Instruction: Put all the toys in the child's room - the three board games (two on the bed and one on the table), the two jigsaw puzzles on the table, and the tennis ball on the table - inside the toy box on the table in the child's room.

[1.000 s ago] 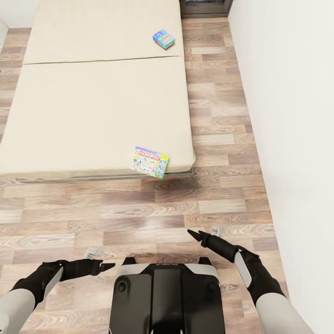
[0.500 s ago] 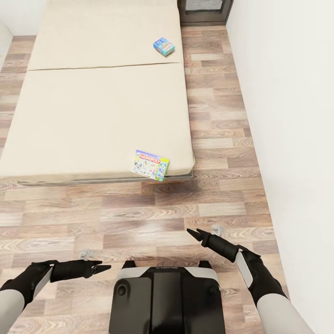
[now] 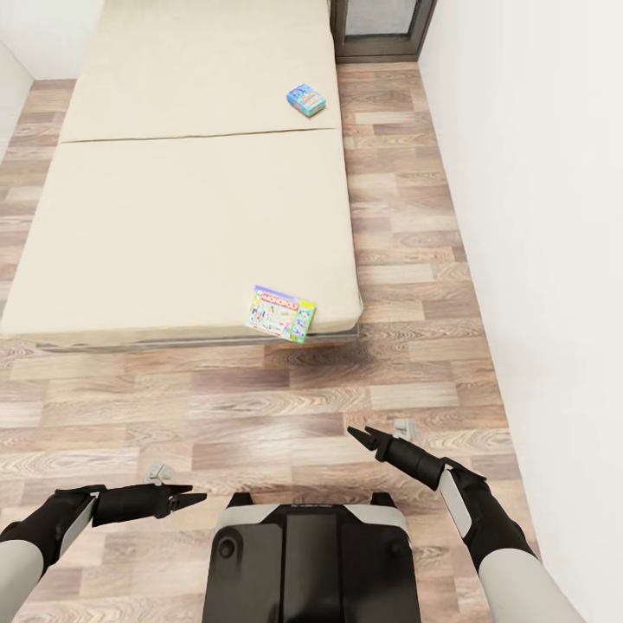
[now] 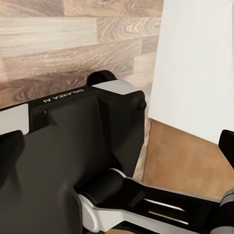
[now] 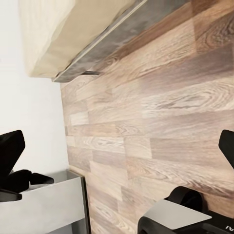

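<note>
In the head view, the bed (image 3: 173,216) with its beige mattress lies ahead across the wood-plank floor. One board game (image 3: 279,313), a colourful printed box, rests at the bed's near right corner, its edge over the side. Another board game (image 3: 306,99), blue, lies far up the mattress near the right edge. My left gripper (image 3: 195,497) hovers low over the floor beside my base, open and empty. My right gripper (image 3: 360,433) is open too, well short of the bed. The right wrist view shows the bed's corner (image 5: 58,39) and its open fingertips (image 5: 9,151).
A white wall (image 3: 536,216) runs along the right, leaving a strip of floor (image 3: 407,216) beside the bed. A dark-framed glass door (image 3: 381,26) stands at the far end of that strip. My black base (image 3: 311,554) is between the arms, and is seen close in the left wrist view (image 4: 73,146).
The whole view has shifted, so the bed looks slightly farther and more of the dark-framed glass door shows. My left arm has shifted outward a little. The games lie where they were.
</note>
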Available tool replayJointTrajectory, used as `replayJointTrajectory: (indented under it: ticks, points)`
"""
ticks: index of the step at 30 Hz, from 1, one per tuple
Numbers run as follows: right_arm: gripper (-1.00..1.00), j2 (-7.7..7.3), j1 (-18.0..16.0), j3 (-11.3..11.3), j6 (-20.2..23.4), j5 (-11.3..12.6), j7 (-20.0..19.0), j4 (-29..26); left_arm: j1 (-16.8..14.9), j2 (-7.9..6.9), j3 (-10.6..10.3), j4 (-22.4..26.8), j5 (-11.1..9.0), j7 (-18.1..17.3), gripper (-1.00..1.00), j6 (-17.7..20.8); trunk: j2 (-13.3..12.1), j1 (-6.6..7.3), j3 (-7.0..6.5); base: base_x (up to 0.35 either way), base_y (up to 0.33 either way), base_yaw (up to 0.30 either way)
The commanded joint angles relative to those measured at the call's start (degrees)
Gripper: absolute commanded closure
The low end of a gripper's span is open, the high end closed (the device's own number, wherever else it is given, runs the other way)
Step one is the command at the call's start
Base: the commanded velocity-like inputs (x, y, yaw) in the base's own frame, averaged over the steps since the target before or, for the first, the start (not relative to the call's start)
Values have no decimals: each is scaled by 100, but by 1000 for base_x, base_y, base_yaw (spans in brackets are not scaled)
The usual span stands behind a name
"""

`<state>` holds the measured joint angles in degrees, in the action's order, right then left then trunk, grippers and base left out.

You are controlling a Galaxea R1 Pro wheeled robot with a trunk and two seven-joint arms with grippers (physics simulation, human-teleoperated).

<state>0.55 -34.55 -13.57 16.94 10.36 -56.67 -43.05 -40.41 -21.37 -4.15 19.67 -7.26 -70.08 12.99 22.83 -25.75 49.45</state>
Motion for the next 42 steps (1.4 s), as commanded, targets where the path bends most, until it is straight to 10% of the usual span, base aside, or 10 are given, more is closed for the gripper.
replayJointTrajectory:
  ticks: [1,42]
  points:
    - [-100,6,-2,-23,55,18,-24,-1,-2,-9,-42,2,-59,-15,-100,59,8,-4,-4,0,0,0]
    - [-100,-5,25,-31,64,19,-55,-2,-2,25,-24,2,-64,-33,-100,55,8,-4,-393,0,0,0]
